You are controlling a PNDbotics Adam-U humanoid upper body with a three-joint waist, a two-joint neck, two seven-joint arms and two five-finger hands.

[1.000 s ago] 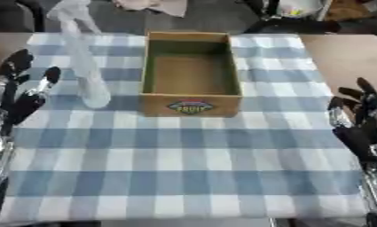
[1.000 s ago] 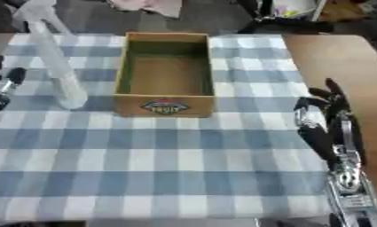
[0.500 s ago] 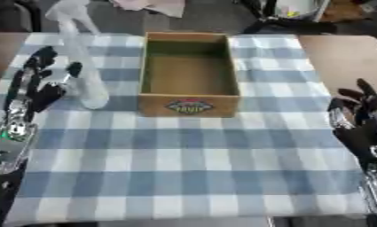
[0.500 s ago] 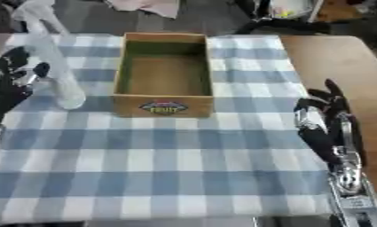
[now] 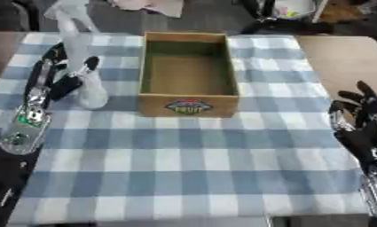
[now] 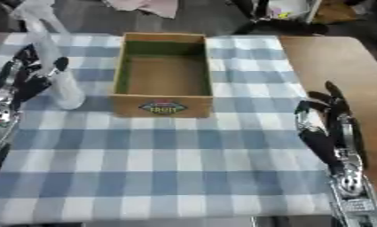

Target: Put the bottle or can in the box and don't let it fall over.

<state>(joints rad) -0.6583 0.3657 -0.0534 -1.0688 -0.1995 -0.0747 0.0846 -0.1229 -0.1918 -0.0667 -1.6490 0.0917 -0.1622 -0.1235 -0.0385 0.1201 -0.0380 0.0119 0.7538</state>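
- A clear spray bottle (image 5: 82, 66) stands upright on the blue checked cloth (image 5: 191, 177) covering the bench, at about 9 o'clock from the cardboard box (image 5: 189, 73) and just beside it.
- The left robot hand (image 5: 63, 73) is at the bottle, fingers partly round its body; they have not closed on it.
- The right robot hand (image 6: 323, 122) hovers released at the bench's 3 o'clock edge, fingers up.

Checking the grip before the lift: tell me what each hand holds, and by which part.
The left hand has reached the clear spray bottle at its lower body, but its fingers have not closed on it. The right hand holds nothing.
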